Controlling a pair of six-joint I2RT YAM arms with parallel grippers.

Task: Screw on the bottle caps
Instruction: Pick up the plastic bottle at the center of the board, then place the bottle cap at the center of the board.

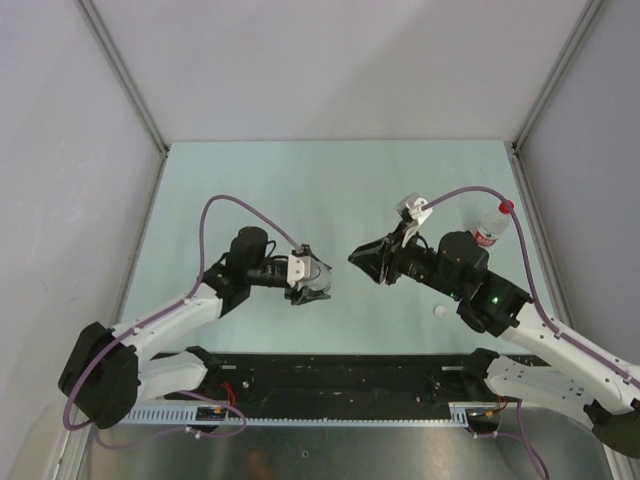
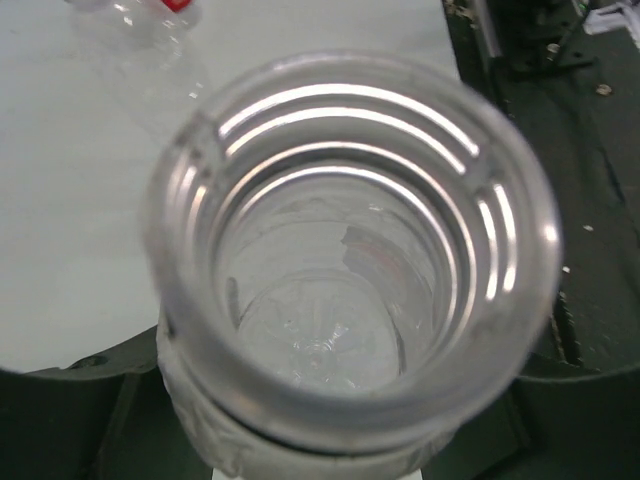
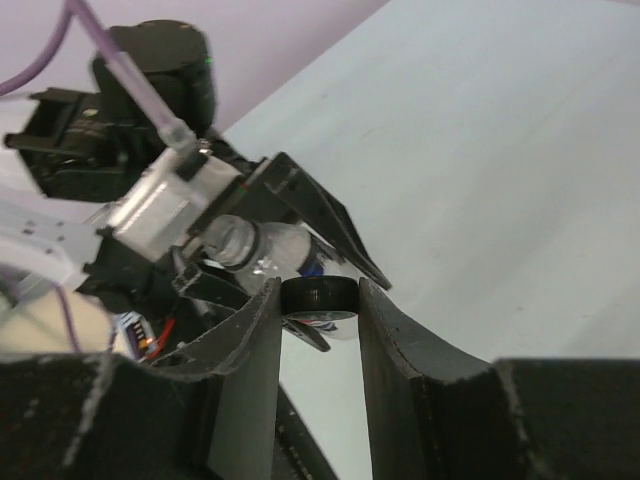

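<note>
- Nearest the left wrist camera, the threaded mouth of the open bottle [image 2: 345,250] is seen end-on and fills the view. No liquid is visible inside, only a label showing faintly through the wall.
- This bottle is clamped lengthwise in the left gripper [image 1: 314,284], just off the centre of the table [image 1: 330,180] toward 7 o'clock. Its neck is turned back toward that gripper's own wrist.
- The black cap [image 3: 320,292] is pinched by its rim in the right gripper [image 3: 318,302], which is set narrow. The cap is held higher than the bottle and well apart from it, toward its labelled end, not its mouth.
- Risk 1: with the mouth turned away from the cap, the neck is judged hard to reach. A forced approach could bring the two grippers into collision.
- Risk 2: a cap offered at a tilt is likely to be cross-threaded, or popped out of so thin a rim grip.
- Risk 3: the thin clear wall may be squeezed, or the bottle may spin in the grip, once torque is applied.
- At 3 o'clock a second bottle [image 1: 490,228] stands upright with the red cap [image 1: 506,207] on it. Its contents cannot be told.
- The whitish cap [image 1: 440,313] lies loose at 4 o'clock, near the right arm, where it could be swept away.
- A third bottle cannot be made out.
</note>
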